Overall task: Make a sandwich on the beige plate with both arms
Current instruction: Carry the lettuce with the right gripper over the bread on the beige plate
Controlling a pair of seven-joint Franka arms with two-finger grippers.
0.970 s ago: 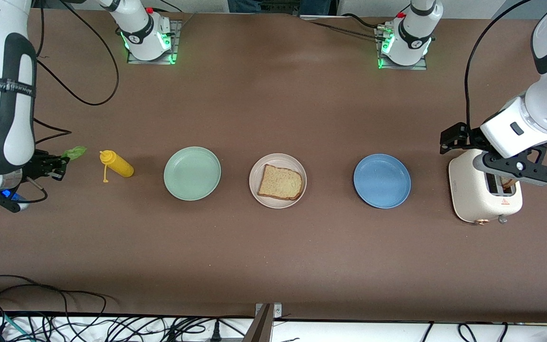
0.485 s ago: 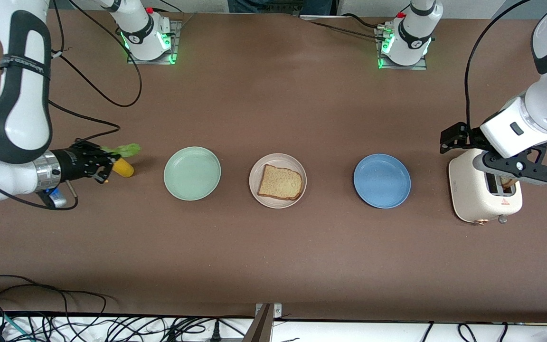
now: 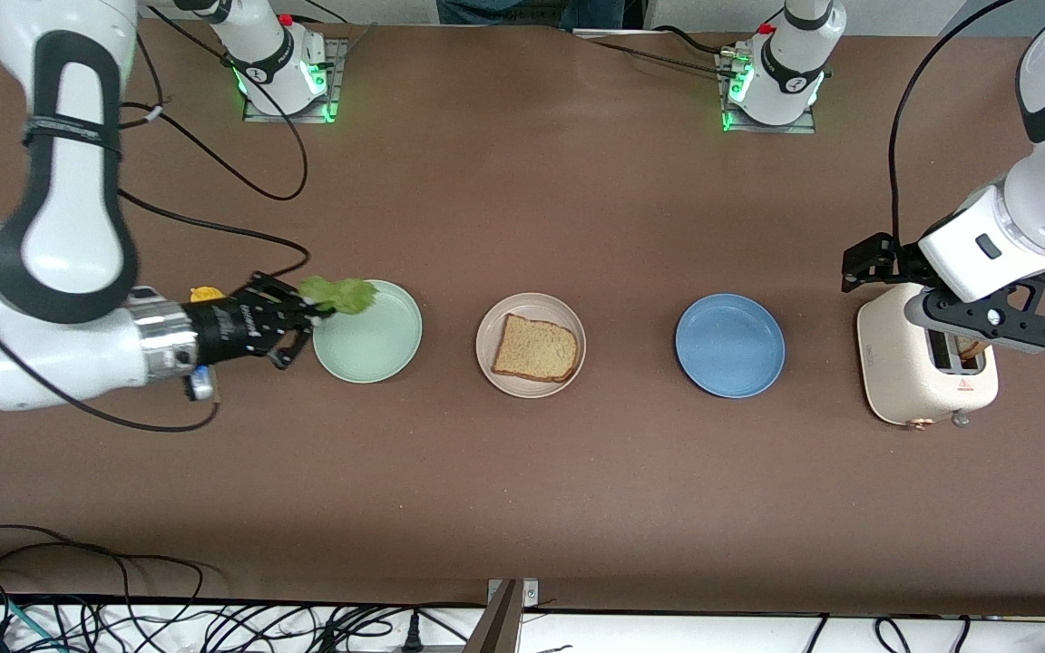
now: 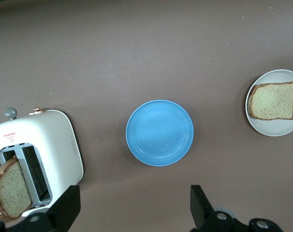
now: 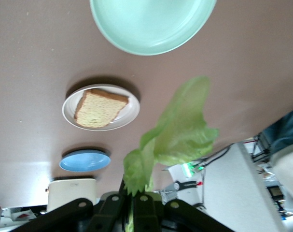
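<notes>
Item: ruffled green lettuce leaf (image 3: pixel 338 295), pinched in the closed right gripper (image 3: pixel 312 316) over the mint-green plate (image 3: pixel 376 345).

Destination: round beige plate (image 3: pixel 489 349) holding one tan bread slice (image 3: pixel 535 348), mid-table.

We should carry the leaf level and release it centred on the slice.

Left gripper (image 4: pixel 134 205): jaws spread, empty, waiting over the white toaster (image 3: pixel 896 358).

Brown table (image 3: pixel 522 490), tangled cables (image 3: pixel 123 617) alongside.

table (image 3: pixel 522 209): brown, matte, carries everything in one row across its middle
yellow bottle (image 3: pixel 206 293): at the right arm's end, mostly hidden by that arm
green plate (image 3: pixel 373 340): beside the bottle, toward the middle
beige plate (image 3: pixel 490 323): mid-row, one bread slice (image 3: pixel 535 349) on it
blue plate (image 3: pixel 729 345): between beige plate and toaster
toaster (image 3: pixel 894 363): white, at the left arm's end, bread in a slot
arm bases (image 3: pixel 287 77): two, bolted on along the edge farthest from the front camera
</notes>
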